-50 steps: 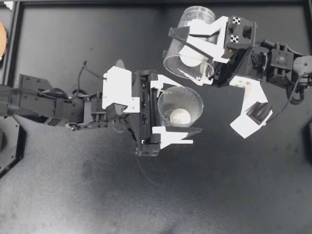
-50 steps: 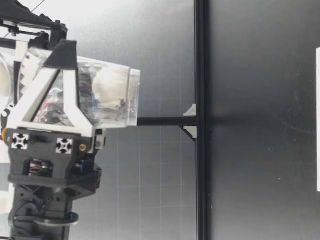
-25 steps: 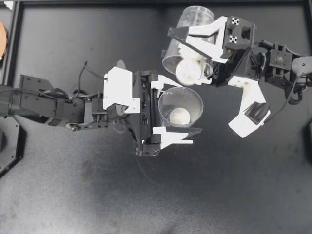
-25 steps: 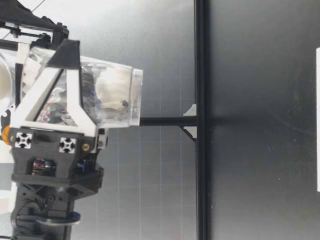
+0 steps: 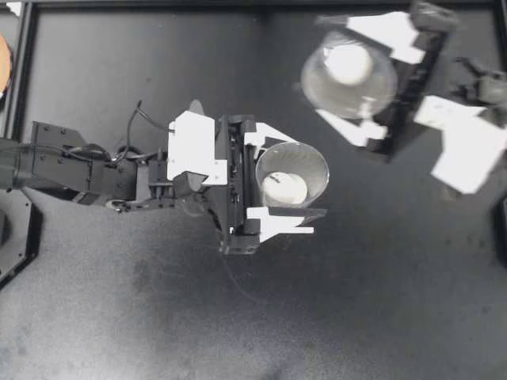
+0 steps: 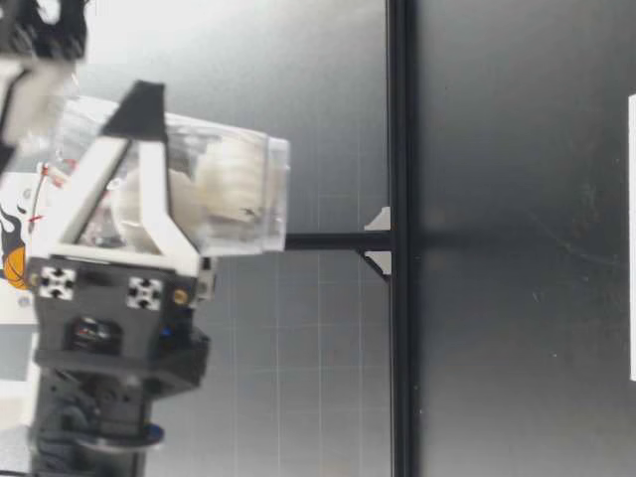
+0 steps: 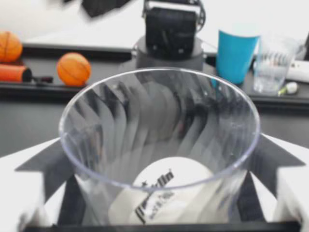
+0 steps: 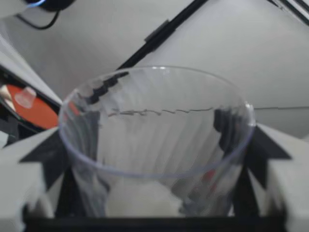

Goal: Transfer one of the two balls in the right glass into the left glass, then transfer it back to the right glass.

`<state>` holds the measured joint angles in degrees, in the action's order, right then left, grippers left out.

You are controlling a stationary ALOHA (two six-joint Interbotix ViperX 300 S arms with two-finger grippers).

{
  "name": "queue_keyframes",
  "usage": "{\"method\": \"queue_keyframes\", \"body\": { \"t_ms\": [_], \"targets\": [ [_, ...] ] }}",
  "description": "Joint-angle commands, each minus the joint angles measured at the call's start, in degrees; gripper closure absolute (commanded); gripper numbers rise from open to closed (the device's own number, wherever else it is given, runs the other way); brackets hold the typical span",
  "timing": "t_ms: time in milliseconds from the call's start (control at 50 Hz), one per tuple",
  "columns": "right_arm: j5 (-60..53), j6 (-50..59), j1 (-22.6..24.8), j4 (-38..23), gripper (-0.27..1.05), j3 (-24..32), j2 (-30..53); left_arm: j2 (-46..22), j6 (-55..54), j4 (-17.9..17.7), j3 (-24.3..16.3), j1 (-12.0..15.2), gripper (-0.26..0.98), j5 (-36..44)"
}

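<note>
My left gripper (image 5: 305,180) is shut on the left glass (image 5: 291,178), a clear ribbed cup held upright above the table's middle. Two white balls lie at its bottom, one printed side up in the left wrist view (image 7: 164,193). My right gripper (image 5: 337,71), blurred, is shut on the right glass (image 5: 348,75) at the back right, mouth upward, with a white ball (image 5: 348,63) inside. The low view shows the left glass (image 6: 219,189) hanging above the table with its balls (image 6: 234,179). The right wrist view looks into the right glass (image 8: 154,145), a white ball (image 8: 140,200) at its bottom.
A black frame rail (image 5: 253,4) runs along the table's back edge. Beyond the table in the left wrist view stand two orange balls (image 7: 77,68), a blue cup (image 7: 236,50) and a clear cup (image 7: 273,63). An orange disc (image 8: 36,108) lies off to one side in the right wrist view.
My right gripper has swung away from the left glass toward the back right, and its glass has turned from tilted to mouth-up, one ball still at the bottom. The left gripper has stayed put.
</note>
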<state>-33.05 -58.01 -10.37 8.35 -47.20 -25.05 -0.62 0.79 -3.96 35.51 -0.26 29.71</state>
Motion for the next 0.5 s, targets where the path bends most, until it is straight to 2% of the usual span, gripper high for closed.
{"method": "queue_keyframes", "body": {
  "t_ms": [0,160,280,400,480],
  "targets": [
    [0.09,0.88,0.26,0.35,0.06,-2.2,-4.75,2.72,0.26,0.35,0.53,-0.26,-0.01,0.26],
    [3.69,5.27,1.14,4.75,0.06,-8.96,-14.33,6.33,2.2,2.02,4.75,-0.79,-0.01,0.26],
    [8.96,17.05,3.43,8.0,0.06,-12.04,-19.6,8.79,8.7,2.37,6.77,-0.7,-0.01,0.18],
    [13.18,30.32,6.77,7.82,0.06,-13.27,-20.57,10.28,16.35,1.05,5.62,0.88,-0.02,-1.93],
    [12.39,37.79,9.93,6.42,0.06,-13.71,-19.78,10.72,22.15,0.62,2.99,2.9,-0.02,-7.21]
  ]
}}
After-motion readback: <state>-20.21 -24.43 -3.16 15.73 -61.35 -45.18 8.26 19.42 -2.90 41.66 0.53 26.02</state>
